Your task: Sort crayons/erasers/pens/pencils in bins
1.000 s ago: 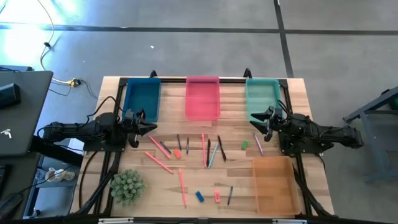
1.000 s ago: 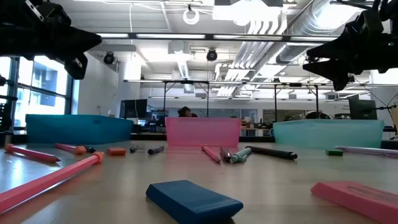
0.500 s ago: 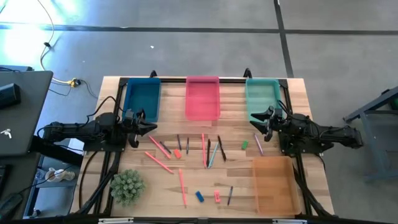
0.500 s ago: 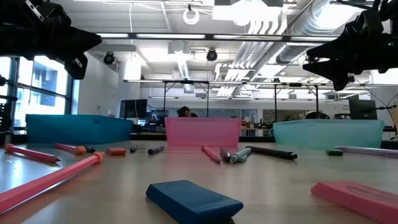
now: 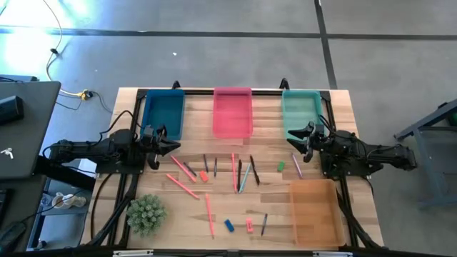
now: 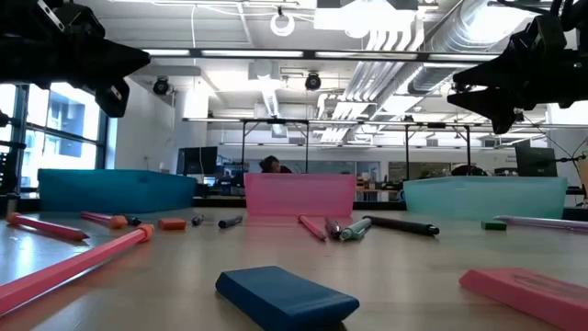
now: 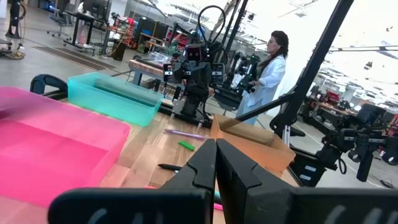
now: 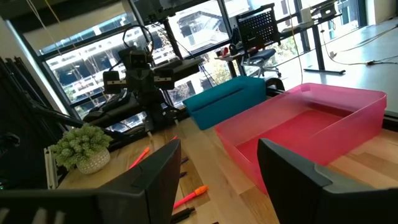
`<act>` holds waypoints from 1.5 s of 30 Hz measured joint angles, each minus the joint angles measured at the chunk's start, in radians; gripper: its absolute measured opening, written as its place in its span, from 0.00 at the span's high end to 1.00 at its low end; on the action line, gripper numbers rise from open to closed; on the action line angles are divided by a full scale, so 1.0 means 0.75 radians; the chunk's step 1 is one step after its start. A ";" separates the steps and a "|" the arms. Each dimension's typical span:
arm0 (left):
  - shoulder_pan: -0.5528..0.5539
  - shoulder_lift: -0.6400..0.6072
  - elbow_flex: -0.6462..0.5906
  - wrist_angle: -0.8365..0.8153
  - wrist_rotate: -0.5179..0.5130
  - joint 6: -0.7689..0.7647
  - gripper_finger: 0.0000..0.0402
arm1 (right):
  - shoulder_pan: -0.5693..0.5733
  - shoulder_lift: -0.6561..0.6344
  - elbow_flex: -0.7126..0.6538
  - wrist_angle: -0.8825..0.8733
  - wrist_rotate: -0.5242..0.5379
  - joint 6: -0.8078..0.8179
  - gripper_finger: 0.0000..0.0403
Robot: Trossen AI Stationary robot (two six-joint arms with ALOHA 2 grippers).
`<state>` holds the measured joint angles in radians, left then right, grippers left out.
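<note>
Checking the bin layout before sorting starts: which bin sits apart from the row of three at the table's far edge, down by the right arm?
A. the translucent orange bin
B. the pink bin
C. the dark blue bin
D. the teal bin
A: in the high view the translucent orange bin lies alone near the front right, while the dark blue bin, pink bin and teal bin line the far edge.

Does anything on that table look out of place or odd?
One thing: a small potted plant sits at the table's near left corner, among nothing but stationery. The orange bin also lies apart from the other three bins, lined up at the far edge. Nothing looks spilled or broken.
</note>
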<state>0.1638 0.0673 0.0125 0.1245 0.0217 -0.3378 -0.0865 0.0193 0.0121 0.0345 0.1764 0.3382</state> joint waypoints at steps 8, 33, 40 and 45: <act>0.000 0.000 0.000 0.000 -0.004 -0.002 1.00 | 0.000 0.000 0.000 0.000 0.000 0.002 0.49; 0.001 0.000 0.000 0.003 -0.065 -0.213 1.00 | 0.000 0.000 0.000 0.000 0.000 0.002 0.49; 0.001 0.000 0.000 0.003 -0.080 -0.205 1.00 | 0.000 0.000 0.000 0.000 0.000 -0.001 0.49; 0.001 -0.001 0.000 0.002 -0.078 -0.146 0.99 | 0.000 0.000 0.000 0.000 0.000 -0.001 0.49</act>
<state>0.1642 0.0669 0.0124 0.1257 -0.0370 -0.4476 -0.0868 0.0193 0.0124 0.0347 0.1762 0.3378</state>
